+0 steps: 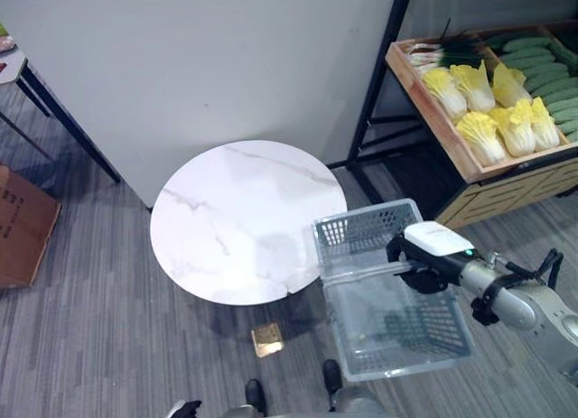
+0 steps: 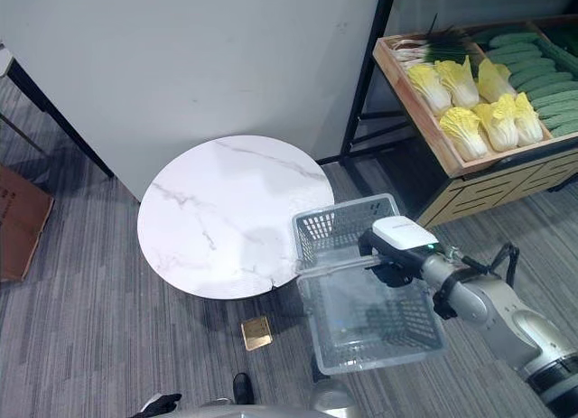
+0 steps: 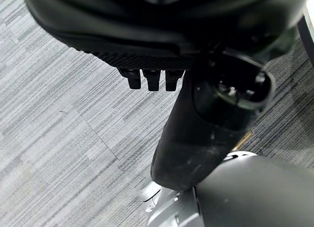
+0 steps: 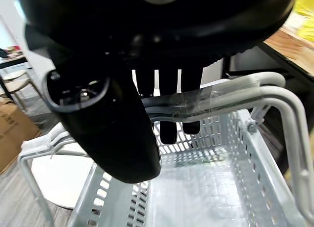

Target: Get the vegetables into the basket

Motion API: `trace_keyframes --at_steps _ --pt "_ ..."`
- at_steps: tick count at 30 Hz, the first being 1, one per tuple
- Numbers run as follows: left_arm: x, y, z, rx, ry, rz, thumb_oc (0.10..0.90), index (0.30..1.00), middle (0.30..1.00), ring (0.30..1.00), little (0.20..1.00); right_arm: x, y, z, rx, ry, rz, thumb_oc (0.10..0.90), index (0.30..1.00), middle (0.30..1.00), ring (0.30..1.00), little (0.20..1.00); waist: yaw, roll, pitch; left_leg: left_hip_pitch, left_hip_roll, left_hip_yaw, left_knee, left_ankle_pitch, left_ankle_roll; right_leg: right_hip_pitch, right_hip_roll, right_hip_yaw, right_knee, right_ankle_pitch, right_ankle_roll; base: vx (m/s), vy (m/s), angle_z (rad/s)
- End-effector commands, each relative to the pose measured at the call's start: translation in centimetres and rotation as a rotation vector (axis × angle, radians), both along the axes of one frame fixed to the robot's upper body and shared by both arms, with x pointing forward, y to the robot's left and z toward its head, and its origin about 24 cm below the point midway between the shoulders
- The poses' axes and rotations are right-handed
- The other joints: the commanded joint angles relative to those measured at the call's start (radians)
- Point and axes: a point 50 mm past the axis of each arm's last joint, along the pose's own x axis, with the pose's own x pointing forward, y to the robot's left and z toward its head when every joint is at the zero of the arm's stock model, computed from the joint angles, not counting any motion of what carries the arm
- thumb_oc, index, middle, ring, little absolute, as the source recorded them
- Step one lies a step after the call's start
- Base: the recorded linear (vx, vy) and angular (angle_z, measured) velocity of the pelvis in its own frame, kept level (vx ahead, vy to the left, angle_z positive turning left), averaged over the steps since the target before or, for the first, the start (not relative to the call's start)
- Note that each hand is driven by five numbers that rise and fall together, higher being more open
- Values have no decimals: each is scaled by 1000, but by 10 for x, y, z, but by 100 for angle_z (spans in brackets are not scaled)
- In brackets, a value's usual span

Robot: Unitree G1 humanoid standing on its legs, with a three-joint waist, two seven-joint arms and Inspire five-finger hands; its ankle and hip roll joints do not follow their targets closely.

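- The right silver-grey arm comes in from the lower right and reaches left across the view, its wrist capped in white.
- The right dark robot hand sits at the end of that arm; in the right wrist view its fingers curl down over the taped grey handle of a pale plastic basket, with the thumb standing out beside them.
- The left dark robot hand hangs low over the grey carpet, its short fingertips pointing downward, holding nothing.
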Motion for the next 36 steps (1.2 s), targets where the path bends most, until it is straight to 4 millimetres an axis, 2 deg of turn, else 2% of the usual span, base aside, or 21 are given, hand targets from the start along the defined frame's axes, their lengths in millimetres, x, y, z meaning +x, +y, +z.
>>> trace_keyframes --at_steps 1,2,3,4,5,6,7,8,12,14,16,19,25,27,30,32,33,34,35,36 --pt "7 8 3 23 -5 -46 900 1000 1000 1000 1000 24 10 65 100 -370 33 400 300 300 300 300 4 -70 -14 22 -24 23 28 -76 18 -67 -75 40 127 76 77 -133 121 -14" --pt "15 9 5 33 -32 -45 900 1000 1000 1000 1000 27 9 60 96 -370 18 400 300 300 300 300 -9 -76 4 5 -26 57 43 -78 18 -101 -84 65 116 128 100 -243 122 -46" --pt "20 12 7 42 -60 -34 900 1000 1000 1000 1000 32 12 56 98 -377 17 400 300 300 300 300 12 -70 21 -9 -6 123 55 -83 16 -139 -104 0 125 135 101 -284 65 -76" --pt "23 14 8 47 -74 -30 900 1000 1000 1000 1000 33 14 55 104 -384 16 400 300 300 300 300 23 -68 25 -23 6 145 60 -79 14 -147 -115 -40 131 125 94 -232 34 -127" --pt "26 16 9 51 -88 -30 900 1000 1000 1000 1000 34 15 54 107 -382 14 400 300 300 300 300 38 -62 32 -28 23 171 66 -83 11 -141 -139 -130 152 99 89 -123 -8 -174" --pt "26 16 9 52 -88 -29 900 1000 1000 1000 1000 34 15 54 108 -383 14 400 300 300 300 300 37 -63 30 -33 22 170 67 -80 11 -144 -139 -132 151 102 88 -121 33 -173" --pt "27 19 11 60 -100 -24 900 1000 1000 1000 1000 35 15 51 109 -380 9 400 300 300 300 300 55 -54 33 -41 40 201 72 -79 10 -128 -165 -221 187 68 78 -137 22 -123" --pt "27 21 11 60 -100 -26 900 1000 1000 1000 1000 36 18 49 117 -373 15 400 300 300 300 300 58 -54 31 -45 54 231 72 -71 10 -105 -182 -258 223 46 73 -128 27 -79" --pt "23 21 11 51 -91 -23 900 1000 1000 1000 1000 37 22 48 123 -367 33 400 300 300 300 300 67 -57 15 -58 66 274 74 -64 11 -72 -179 -243 265 19 67 -81 -20 -72" --pt "19 20 10 48 -80 -17 900 1000 1000 1000 1000 36 22 47 130 -363 30 400 300 300 300 300 70 -65 -1 -47 60 282 72 -83 -2 -23 -174 -249 221 4 87 33 -38 -38" --pt "17 19 9 41 -76 -9 900 1000 1000 1000 1000 37 25 48 132 -373 44 400 300 300 300 300 83 -71 -14 -43 69 333 65 -67 -13 -7 -169 -305 147 7 96 -10 -120 -44" --pt "19 17 9 41 -80 -10 900 1000 1000 1000 1000 37 26 47 137 -371 46 400 300 300 300 300 78 -71 -15 -44 85 350 66 -50 -27 -9 -149 -298 124 3 89 -10 -161 -81" --pt "22 10 7 23 -90 -17 900 1000 1000 1000 1000 31 19 50 137 -379 29 400 300 300 300 300 51 -51 -8 -32 130 368 70 -20 -59 7 -99 -278 81 -31 63 -3 -170 -18" --pt "25 6 7 18 -101 -10 900 1000 1000 1000 1000 27 13 51 132 -384 15 400 300 300 300 300 39 -32 2 -28 167 379 88 1 -86 10 -70 -263 75 -45 48 -22 -297 -26" --pt "25 3 6 11 -101 -8 900 1000 1000 1000 1000 23 8 52 127 -392 0 400 300 300 300 300 32 -20 6 -25 194 381 102 13 -104 17 -49 -259 72 -56 34 2 -212 -25" --pt "28 -1 6 7 -109 -14 900 1000 1000 1000 1000 17 2 55 113 -411 -19 400 300 300 300 300 12 -7 10 -23 234 388 124 34 -129 27 -22 -251 72 -74 15 16 -225 -20" --pt "28 -2 6 7 -109 -17 900 1000 1000 1000 1000 16 1 55 112 -411 -22 400 300 300 300 300 14 -5 11 -24 237 386 127 34 -131 28 -20 -251 72 -75 13 40 -308 2" --pt "30 -2 6 6 -119 -7 900 1000 1000 1000 1000 13 -4 56 100 -420 -40 400 300 300 300 300 6 -2 14 -26 261 383 169 33 -145 40 -5 -247 72 -89 -3 49 -211 2" --pt "32 -3 6 5 -125 -3 900 1000 1000 1000 1000 11 -6 56 96 -421 -48 400 300 300 300 300 10 0 18 -37 262 352 202 31 -150 44 1 -238 72 -96 -10 -8 -245 3" --pt "34 -3 7 4 -139 7 900 1000 1000 1000 1000 12 -7 57 93 -427 -56 400 300 300 300 300 26 1 31 -66 241 282 230 57 -133 33 8 -226 76 -86 -24 -39 -101 -22"
